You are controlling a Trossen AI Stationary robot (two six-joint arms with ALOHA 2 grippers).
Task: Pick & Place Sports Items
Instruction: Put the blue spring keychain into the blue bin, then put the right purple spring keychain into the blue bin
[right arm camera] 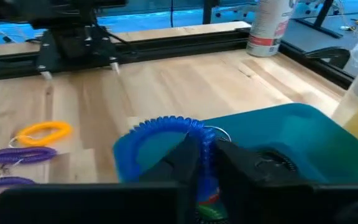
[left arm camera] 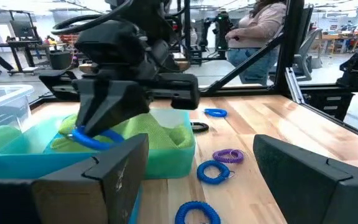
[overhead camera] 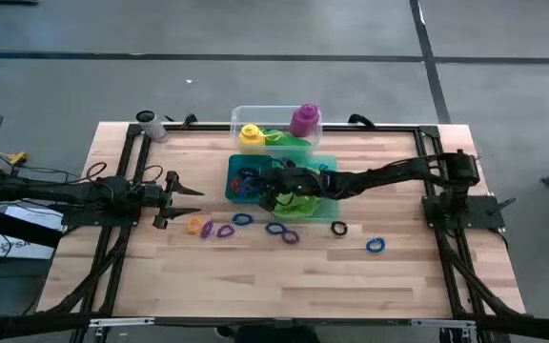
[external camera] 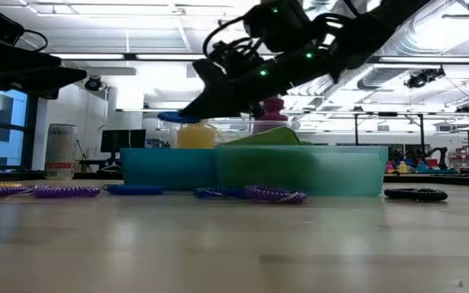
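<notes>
The right gripper [overhead camera: 267,195] is hiding part of the teal tray [overhead camera: 234,164]; a person [left arm camera: 258,31] is being cut off at the upper edge.

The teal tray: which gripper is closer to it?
The right. The right gripper is over the teal tray, holding a blue ring. The left gripper waits open, off to the tray's side.

A: Where's the right arm?
B: It reaches across from the right side toward the middle of the surface. Its end effector [overhead camera: 273,191] hangs low there, fingers pinched together on a blue ring [right arm camera: 166,127].
A: And the left?
B: It lies along the left edge, pointing inward. Its end effector [overhead camera: 184,197] waits above the surface with fingers spread wide, holding nothing.
</notes>
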